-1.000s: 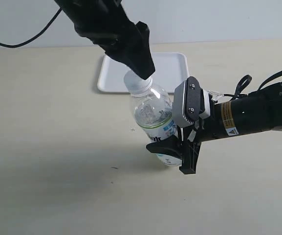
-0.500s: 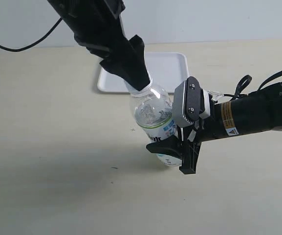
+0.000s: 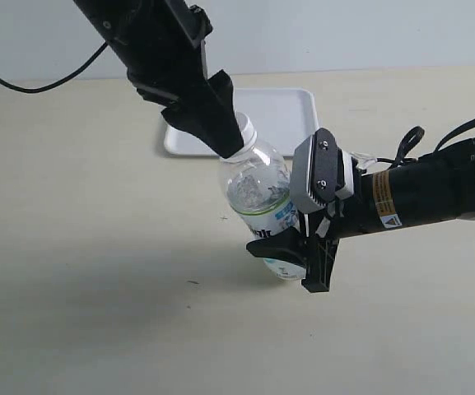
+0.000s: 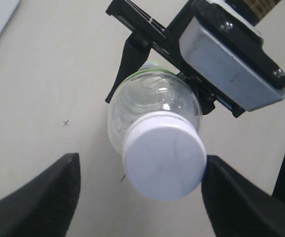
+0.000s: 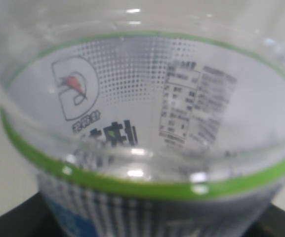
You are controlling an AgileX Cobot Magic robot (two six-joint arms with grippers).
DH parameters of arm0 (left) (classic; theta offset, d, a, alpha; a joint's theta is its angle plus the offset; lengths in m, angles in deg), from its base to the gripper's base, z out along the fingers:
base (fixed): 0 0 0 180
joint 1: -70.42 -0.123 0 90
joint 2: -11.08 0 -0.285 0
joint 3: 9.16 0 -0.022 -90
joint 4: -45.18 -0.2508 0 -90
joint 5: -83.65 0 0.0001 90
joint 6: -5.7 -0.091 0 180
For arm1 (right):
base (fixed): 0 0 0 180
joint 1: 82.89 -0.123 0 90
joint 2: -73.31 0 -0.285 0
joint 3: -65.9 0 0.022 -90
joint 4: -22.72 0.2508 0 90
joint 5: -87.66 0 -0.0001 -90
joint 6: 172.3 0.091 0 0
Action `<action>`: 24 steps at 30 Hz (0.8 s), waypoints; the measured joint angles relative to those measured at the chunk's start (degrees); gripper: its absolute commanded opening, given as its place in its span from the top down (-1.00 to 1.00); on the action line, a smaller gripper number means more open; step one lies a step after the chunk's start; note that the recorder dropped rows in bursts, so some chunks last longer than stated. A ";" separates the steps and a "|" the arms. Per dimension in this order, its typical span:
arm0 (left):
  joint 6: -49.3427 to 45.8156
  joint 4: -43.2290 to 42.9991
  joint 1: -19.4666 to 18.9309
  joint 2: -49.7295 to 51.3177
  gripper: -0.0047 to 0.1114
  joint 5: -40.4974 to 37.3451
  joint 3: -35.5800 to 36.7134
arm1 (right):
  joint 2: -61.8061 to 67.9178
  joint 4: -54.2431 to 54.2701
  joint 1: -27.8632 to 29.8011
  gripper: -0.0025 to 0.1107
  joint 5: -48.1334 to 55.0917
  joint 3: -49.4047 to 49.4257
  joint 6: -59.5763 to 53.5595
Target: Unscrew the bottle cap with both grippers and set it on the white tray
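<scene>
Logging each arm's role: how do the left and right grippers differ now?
The left gripper is all black, points down from above and stands open around the bottle cap. The right gripper carries a grey plate, reaches in sideways and is shut low on the bottle. Both work on that one bottle.

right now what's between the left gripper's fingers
The cap, on the bottle, seen in the left wrist view; bare table shows between it and one finger.

One bottle [image 3: 258,185], one cap [image 4: 164,160], one tray [image 3: 291,115], two arms [image 3: 151,41] [image 3: 426,193].
</scene>
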 measured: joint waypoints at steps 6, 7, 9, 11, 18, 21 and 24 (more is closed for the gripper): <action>-3.04 2.97 0.00 0.00 -0.22 0.00 0.00 | 0.00 0.00 0.00 0.96 0.00 0.00 0.00; -3.35 3.44 0.00 0.00 -0.22 0.00 0.00 | 0.00 0.00 0.00 0.96 0.00 0.00 0.00; -3.48 3.53 0.00 0.00 -0.22 0.00 0.00 | 0.00 0.00 0.00 0.96 0.00 0.00 0.00; -3.48 3.53 0.00 0.00 -0.22 0.00 0.00 | 0.00 0.00 0.00 0.96 0.00 0.00 0.00; -3.58 3.65 0.00 0.00 -0.22 0.00 0.00 | 0.00 0.00 0.00 0.96 0.00 0.00 0.00; -3.58 3.65 0.00 0.09 -0.22 0.00 0.00 | 0.00 0.00 0.00 0.96 0.00 0.00 0.00; -3.58 3.65 0.00 0.74 -0.22 0.00 0.00 | 0.00 0.00 0.00 0.96 0.00 0.00 0.00</action>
